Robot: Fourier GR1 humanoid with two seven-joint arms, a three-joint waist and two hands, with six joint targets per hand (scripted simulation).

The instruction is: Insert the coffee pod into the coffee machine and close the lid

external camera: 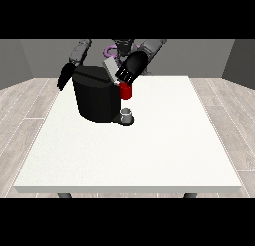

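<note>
Two hands are showing at the far side of the white worktop point(149, 155), w/ the black coffee machine point(94, 98) sitting between them, toward the view's left of centre. I'm seeing the hand at the view's right point(131, 68) hovering over the machine's top right corner, palm tilted toward me, its fingers point(124, 78) pointing down at a red thing at the machine point(125, 91); can't tell if they're touching it, and can't tell whether they're relaxed or grasping anything. A light grey lid flap point(108, 69) is standing tilted up just beside that hand, so the lid's looking open. The hand at the view's left point(64, 75) is hanging next to the machine's left edge, fingers straight and released, holding nothing. A small grey thing point(127, 112) is sitting on the machine's base plate below the red thing; I can't tell if that's the pod.
</note>
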